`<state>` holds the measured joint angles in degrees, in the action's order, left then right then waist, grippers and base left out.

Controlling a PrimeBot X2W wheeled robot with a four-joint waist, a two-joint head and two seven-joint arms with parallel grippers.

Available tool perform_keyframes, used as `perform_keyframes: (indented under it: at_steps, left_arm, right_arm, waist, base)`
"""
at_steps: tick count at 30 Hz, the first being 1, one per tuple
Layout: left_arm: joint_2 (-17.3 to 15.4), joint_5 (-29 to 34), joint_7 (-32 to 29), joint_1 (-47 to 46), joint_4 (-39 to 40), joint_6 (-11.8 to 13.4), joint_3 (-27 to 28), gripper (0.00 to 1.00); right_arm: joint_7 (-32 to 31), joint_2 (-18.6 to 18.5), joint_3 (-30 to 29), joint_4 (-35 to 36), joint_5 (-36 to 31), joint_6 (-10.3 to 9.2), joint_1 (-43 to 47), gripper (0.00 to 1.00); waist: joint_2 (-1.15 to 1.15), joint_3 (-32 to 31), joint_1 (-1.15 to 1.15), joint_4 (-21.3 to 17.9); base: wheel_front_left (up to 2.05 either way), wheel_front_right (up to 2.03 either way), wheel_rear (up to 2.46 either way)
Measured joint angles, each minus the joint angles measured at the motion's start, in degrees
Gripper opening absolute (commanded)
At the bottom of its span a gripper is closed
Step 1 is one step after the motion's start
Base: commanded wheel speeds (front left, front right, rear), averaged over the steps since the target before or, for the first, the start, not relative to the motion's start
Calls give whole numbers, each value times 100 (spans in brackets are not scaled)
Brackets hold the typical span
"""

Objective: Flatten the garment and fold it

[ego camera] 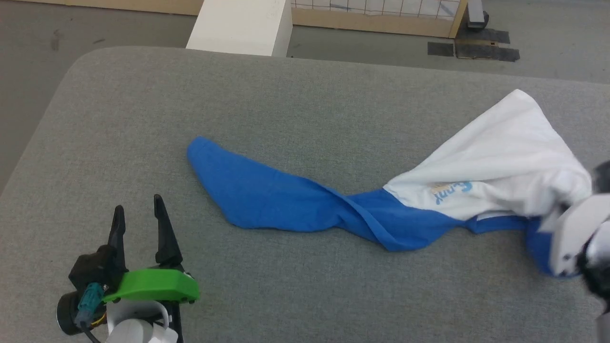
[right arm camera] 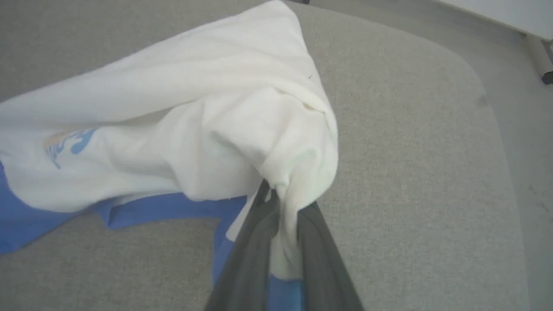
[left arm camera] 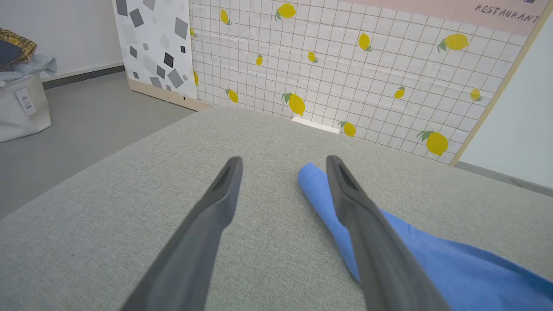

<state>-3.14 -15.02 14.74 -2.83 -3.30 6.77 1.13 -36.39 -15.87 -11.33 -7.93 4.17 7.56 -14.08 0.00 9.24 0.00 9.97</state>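
Note:
The garment (ego camera: 362, 205) lies crumpled and twisted across the grey padded table (ego camera: 286, 105). Its blue sleeve stretches out to the left and its white body (ego camera: 500, 157) bunches at the right. My right gripper (right arm camera: 283, 196) is shut on a fold of the white cloth, with blue fabric under the fingers; in the head view its pale wrist (ego camera: 574, 238) sits at the right edge. My left gripper (ego camera: 138, 212) stands open over bare table at the lower left. In the left wrist view the tip of the blue sleeve (left arm camera: 311, 181) lies just ahead between its fingers (left arm camera: 216, 203).
A white block (ego camera: 243, 24) stands on the floor beyond the table's far edge. A tiled panel with lemon prints (left arm camera: 345, 65) rises behind the table. A pale bag with clothes (left arm camera: 19, 99) sits on the floor to the far left.

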Motion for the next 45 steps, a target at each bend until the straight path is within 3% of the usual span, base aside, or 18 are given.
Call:
perform_keyframes:
  at_steps: [2, 4, 7, 11, 14, 19, 26, 32, 38, 45]
  left_arm:
    - [1, -20, 0, -15, -35, -11, 0, 100]
    - [3, -29, 0, -14, -75, -14, -9, 100]
    - [4, -122, 0, -15, -131, -18, -85, 100]
    - [4, -542, 0, -38, -343, -34, -372, 100]
    - [4, -945, -322, -274, -578, -105, -955, 100]
    - [12, -1236, -1138, -1017, -793, -249, -1922, 100]
    - [29, -1277, -2412, -2669, -1618, -321, -3148, 100]
    - [33, -1278, -2972, -4041, -2681, -371, -3897, 100]
    - [35, -1368, -3360, -4605, -3559, -385, -4322, 100]
    - [36, -1562, -3682, -4757, -4320, -223, -4550, 100]
  right_arm:
    - [-52, 276, 156, -120, 91, 1, 227, 0]
    - [-31, 460, 233, -190, 199, 1, 324, 100]
    - [238, 630, 85, -172, 385, 1, 341, 100]
    - [689, 839, -583, 111, 604, 1, 346, 100]
    - [1029, 949, -1430, 534, 537, 0, 409, 100]
    - [1079, 1054, -1959, 727, 322, 0, 627, 100]
    - [1078, 1204, -1771, 733, 291, 0, 648, 100]
    - [1168, 1257, -1397, 625, 356, 0, 396, 100]
    - [1373, 1271, -1340, 419, 434, 0, 281, 100]
    - [1566, 1278, -1403, 201, 448, 0, 261, 100]
  waist:
    - [0, 3, 0, -35]
    - [0, 0, 0, -80]
    - [0, -23, 0, -163]
    - [0, -107, 0, -269]
    - [0, -185, 0, -399]
    - [0, -203, 0, -556]
    - [0, -78, 0, -818]
    - [0, 181, 0, -1180]
    - [0, 500, 0, -1592]
    - [0, 835, 0, -1999]
  base:
    - [0, 0, 0]
    - [0, 0, 0]
    - [0, 0, 0]
    - [0, 0, 0]
    - [0, 0, 0]
    - [0, 0, 0]
    - [0, 0, 0]
    - [0, 0, 0]
    - [0, 0, 0]
    - [0, 0, 0]
